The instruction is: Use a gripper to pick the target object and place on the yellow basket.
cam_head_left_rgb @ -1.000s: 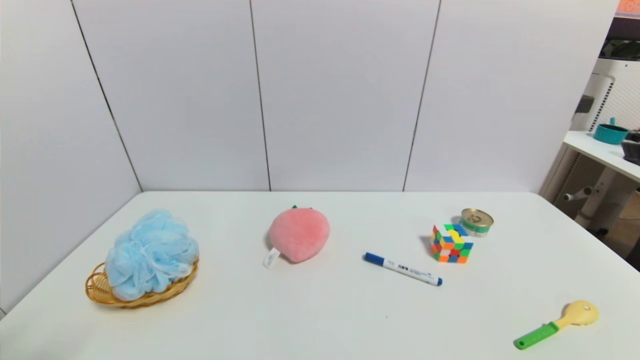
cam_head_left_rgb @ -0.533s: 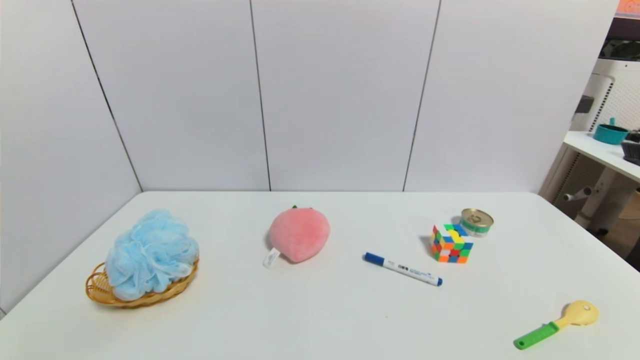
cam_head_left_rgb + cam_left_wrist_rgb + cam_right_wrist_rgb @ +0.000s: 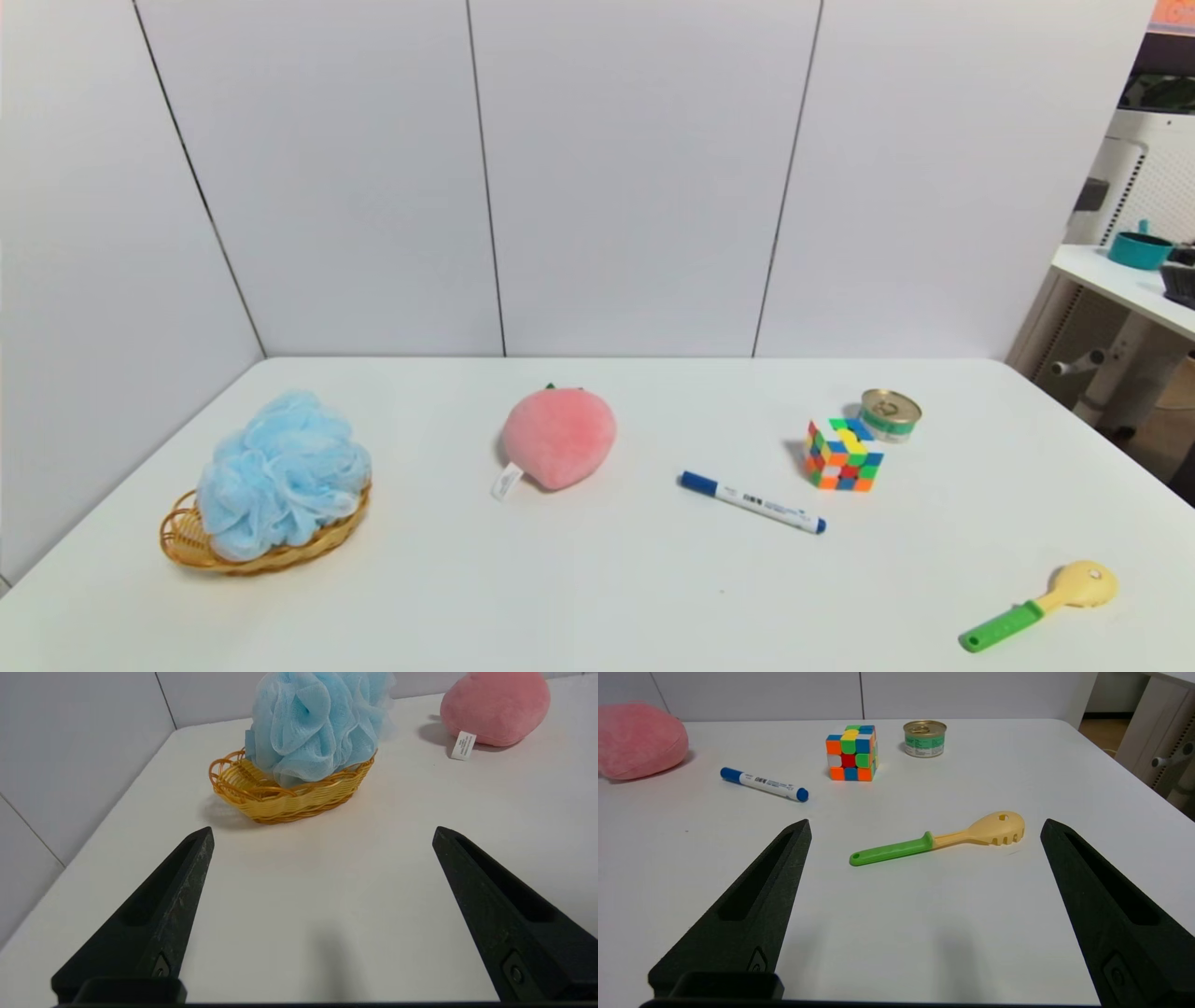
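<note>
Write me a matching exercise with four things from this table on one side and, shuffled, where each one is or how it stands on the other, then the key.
Things
1. bath pouf
2. left gripper
3. marker
4. food can

Places and states
A. lying between the pink plush and the puzzle cube
B. open and holding nothing
C. behind the puzzle cube
D. resting in the wicker basket

Pairs: 1-D, 2-B, 3-A, 4-C

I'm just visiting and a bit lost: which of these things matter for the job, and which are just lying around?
For the job:
- blue bath pouf
- yellow basket
- left gripper, open

Lying about:
- pink plush
- marker
- puzzle cube
- tin
- spoon
</note>
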Controlling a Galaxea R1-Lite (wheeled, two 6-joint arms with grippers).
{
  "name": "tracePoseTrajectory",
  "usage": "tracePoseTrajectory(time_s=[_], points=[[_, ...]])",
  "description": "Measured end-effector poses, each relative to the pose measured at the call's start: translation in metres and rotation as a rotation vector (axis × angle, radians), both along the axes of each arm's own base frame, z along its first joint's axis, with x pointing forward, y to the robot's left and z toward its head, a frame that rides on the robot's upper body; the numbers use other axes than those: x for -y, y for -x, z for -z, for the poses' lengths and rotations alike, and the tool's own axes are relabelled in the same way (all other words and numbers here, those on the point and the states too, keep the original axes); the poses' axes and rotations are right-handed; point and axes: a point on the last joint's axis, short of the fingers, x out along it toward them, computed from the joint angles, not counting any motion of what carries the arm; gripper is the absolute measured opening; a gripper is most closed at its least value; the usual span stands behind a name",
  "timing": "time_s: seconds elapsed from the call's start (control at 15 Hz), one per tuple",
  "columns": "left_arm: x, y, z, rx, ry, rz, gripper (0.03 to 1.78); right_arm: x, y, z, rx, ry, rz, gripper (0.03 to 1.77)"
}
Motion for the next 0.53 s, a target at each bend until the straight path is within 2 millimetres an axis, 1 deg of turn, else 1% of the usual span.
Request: tracePoseTrajectory(time_s=[0.53], points=[[-0.0002, -0.0003, 0.0012, -0.002, 0.023, -0.011, 1.69, 0.0000, 0.0000, 0.0000, 0.000, 0.001, 0.000, 1.70]])
